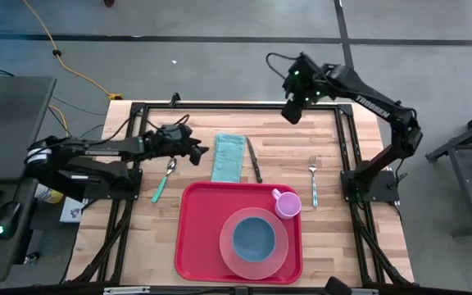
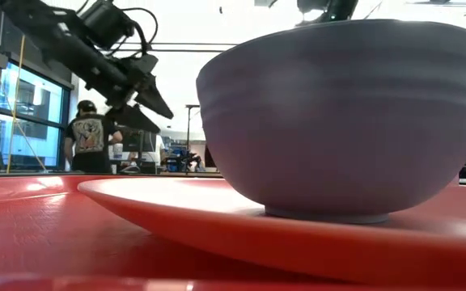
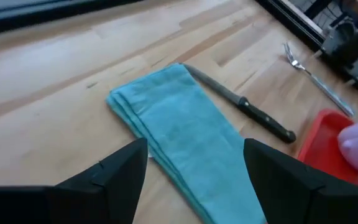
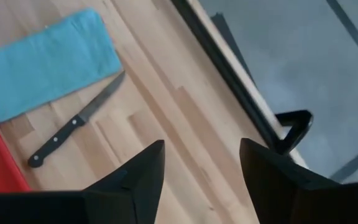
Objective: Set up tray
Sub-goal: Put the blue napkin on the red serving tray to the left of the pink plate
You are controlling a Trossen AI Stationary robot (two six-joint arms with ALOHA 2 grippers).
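Two grippers moving | left gripper [image 1: 201,153] fingers apart, centre-left by napkin [image 1: 229,156], probably next pick | right gripper [image 1: 291,112] fingers apart, upper-right clear of tray [image 1: 195,238]

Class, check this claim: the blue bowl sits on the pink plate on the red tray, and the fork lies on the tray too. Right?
Not quite. In the high view the fork lies on the table, right of the tray. The bowl does sit on the plate.
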